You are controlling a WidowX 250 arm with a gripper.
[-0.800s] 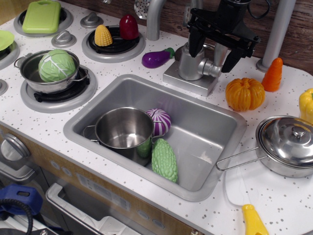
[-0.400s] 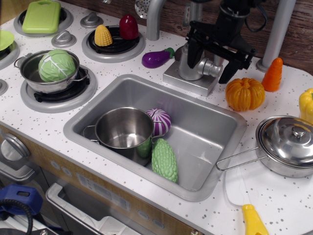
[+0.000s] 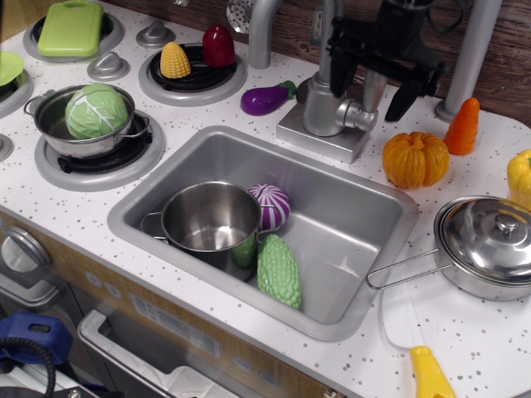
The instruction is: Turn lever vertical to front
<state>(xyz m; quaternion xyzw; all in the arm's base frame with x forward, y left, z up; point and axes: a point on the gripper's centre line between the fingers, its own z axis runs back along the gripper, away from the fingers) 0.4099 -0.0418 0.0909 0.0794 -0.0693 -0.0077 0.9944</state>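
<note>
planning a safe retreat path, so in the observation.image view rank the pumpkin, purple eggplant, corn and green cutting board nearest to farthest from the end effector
From the end effector, open above the faucet base:
1. Pumpkin, on the counter just below and to its right in the image.
2. Purple eggplant, to the left of the faucet base.
3. Corn, on the back burner further left.
4. Green cutting board, at the far back left corner.

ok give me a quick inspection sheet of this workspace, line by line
surface: white speckled counter with grey sink and stove burners.
job's things: lever stands upright on the faucet base.
clutter: pot, purple onion and green gourd in the sink; lidded pan, pumpkin, carrot, eggplant, corn, cabbage in pot.
grippers: gripper open, fingers either side of the lever, no contact visible.
cables: black cable behind the arm at top.
surroundings: wooden back wall, cupboard front below.
</note>
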